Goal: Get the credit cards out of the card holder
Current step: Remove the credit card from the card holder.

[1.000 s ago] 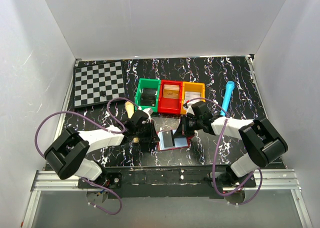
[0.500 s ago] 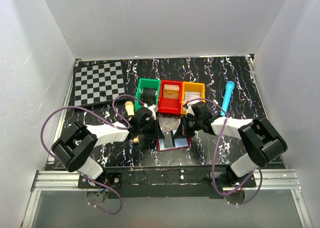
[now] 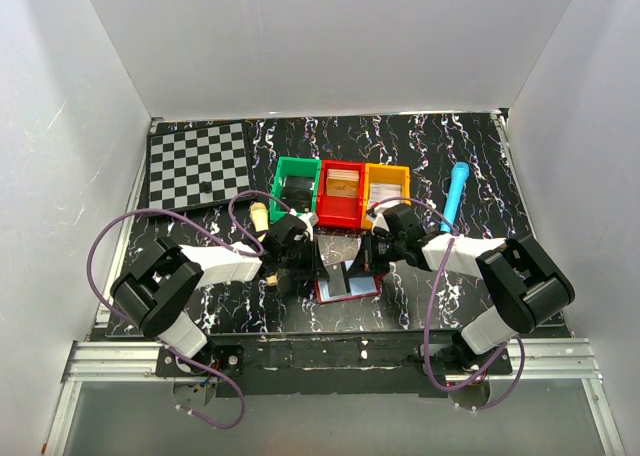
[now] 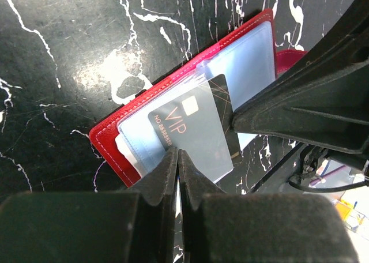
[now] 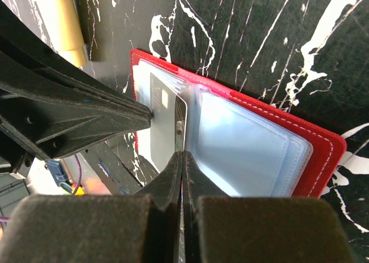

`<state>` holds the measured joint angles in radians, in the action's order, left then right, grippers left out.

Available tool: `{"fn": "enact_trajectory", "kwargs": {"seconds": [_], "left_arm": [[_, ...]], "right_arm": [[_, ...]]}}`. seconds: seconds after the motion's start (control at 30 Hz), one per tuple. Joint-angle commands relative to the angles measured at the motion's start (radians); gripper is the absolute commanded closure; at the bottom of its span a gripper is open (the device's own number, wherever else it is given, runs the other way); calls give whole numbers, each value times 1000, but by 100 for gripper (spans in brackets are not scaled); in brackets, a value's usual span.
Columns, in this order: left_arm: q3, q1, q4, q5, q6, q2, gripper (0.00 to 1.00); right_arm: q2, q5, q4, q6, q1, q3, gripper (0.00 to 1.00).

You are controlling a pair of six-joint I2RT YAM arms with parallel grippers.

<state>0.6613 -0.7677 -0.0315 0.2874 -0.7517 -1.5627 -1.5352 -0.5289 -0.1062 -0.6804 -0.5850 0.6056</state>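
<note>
The left gripper [image 4: 177, 157] has its fingers pressed together on the near edge of a black card [image 4: 193, 121] just ahead of its tips, seemingly to draw it from its clear pocket. Beneath and beyond it the card holder [image 4: 109, 141] lies open, and opposite, the right gripper [image 5: 182, 156] is likewise clamped, pinching a sleeve leaf, probably to steady the holder. The card reads "VIP" above a number line starting "NO".

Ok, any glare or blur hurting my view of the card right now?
Left wrist: card sharp, VIP print legible through the sleeve; left gripper soft near the lens. Right wrist: plastic sleeves washed pale by glare. Top view: card holder tiny and partly covered.
</note>
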Motion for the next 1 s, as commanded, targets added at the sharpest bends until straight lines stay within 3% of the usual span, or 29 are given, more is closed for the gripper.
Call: {"fn": "enact_trajectory", "kwargs": {"seconds": [0.0,0.13,0.43,0.97], "left_arm": [[11,-2,5,-14,5,-23,100],[3,-2,15,-28,-1,-36,100],[-11,-2,5,-33,-5,-40,100],[-38,-2,-19,-34,-11,-31,100]], "right_arm": [[30,-36,-49,-10,-7,-18,99],[35,-48,-62,-18,-7,-21,97],[29,-63,-107,-53,-7,-38,68],[-9,-89,-162,-96,-7,-59,64]]}}
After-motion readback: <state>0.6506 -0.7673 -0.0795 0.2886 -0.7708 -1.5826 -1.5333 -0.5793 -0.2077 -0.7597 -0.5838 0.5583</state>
